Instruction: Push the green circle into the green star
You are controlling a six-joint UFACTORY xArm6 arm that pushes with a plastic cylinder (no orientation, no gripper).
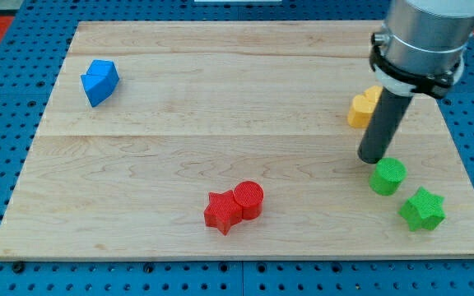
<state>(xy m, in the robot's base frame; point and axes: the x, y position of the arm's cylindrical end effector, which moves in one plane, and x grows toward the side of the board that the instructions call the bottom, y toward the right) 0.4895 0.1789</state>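
Observation:
The green circle (387,176) lies on the wooden board (220,123) at the view's lower right. The green star (422,209) lies just below and to the right of it, a small gap between them. My tip (372,159) stands on the board just above and left of the green circle, close to its edge or touching it. The rod rises from there to the grey arm at the view's top right.
A yellow heart-shaped block (362,107) lies right behind the rod, partly hidden by it. A red star (221,211) and a red circle (249,200) touch each other at the bottom middle. A blue block (99,81) lies at the upper left. The board's right edge is near the green star.

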